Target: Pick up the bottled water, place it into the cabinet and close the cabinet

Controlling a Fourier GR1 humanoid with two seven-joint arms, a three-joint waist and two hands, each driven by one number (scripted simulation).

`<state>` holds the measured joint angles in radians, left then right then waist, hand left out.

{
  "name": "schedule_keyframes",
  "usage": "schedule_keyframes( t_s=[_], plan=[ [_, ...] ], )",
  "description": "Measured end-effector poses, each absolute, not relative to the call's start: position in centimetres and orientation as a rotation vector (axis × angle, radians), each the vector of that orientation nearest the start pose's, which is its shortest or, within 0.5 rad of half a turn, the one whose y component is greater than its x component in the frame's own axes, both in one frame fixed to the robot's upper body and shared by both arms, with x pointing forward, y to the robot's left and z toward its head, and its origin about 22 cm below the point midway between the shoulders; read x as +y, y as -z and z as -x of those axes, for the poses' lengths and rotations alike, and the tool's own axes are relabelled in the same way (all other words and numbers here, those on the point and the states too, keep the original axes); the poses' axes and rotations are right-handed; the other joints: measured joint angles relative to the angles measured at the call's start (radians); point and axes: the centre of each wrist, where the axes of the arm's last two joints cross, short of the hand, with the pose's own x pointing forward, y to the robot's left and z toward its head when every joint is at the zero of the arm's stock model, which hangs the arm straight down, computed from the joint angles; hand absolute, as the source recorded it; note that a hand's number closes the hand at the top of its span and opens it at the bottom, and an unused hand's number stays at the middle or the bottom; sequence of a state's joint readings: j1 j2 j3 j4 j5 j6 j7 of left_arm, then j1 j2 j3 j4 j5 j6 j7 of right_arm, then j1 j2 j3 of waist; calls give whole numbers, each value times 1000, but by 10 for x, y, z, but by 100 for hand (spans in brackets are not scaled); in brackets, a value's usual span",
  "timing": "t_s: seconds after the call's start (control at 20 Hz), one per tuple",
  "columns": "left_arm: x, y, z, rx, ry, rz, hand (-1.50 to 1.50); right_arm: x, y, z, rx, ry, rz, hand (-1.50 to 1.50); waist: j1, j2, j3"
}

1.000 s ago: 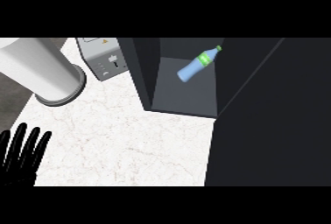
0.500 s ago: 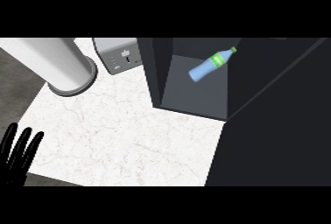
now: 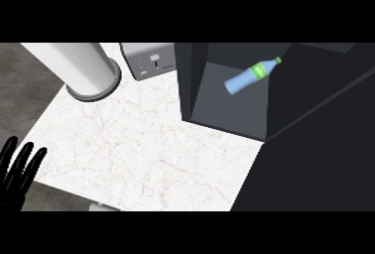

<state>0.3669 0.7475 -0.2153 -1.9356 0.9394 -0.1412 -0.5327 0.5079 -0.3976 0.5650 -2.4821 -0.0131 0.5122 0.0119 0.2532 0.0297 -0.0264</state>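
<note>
Blue bottled water [image 3: 250, 77] in cabinet [image 3: 219, 106], seemingly far from left fingers [image 3: 21, 166].

Bottled water [image 3: 250, 77] lies inside cabinet [image 3: 192, 74] — right of toaster [image 3: 150, 60].

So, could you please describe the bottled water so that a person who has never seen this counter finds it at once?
Look at the dark cabinet standing on the right part of the white marble counter; its inside is open to view. The bottled water lies tilted inside it, cap toward the upper right. It is the only light blue thing there, with a green label and a green cap.
</note>
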Motion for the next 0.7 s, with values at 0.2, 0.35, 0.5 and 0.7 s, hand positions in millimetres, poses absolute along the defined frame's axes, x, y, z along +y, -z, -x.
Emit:
schedule_keyframes(
  t_s=[0.2,0.35,0.5,0.7],
  plan=[
    [322,-63,-152,-1855,-88,540,-150,-192,-136,-91,-1713,-957,-722,150,7,0,-1],
    [325,-64,-153,-1852,-80,540,-150,-190,-139,-96,-1710,-1016,-719,150,10,1,-2],
    [328,-65,-155,-1857,-79,536,-150,-188,-143,-100,-1706,-1078,-714,150,8,1,-3],
    [331,-66,-156,-1851,-75,542,-150,-186,-147,-105,-1701,-1141,-711,150,6,2,-3]
  ],
)
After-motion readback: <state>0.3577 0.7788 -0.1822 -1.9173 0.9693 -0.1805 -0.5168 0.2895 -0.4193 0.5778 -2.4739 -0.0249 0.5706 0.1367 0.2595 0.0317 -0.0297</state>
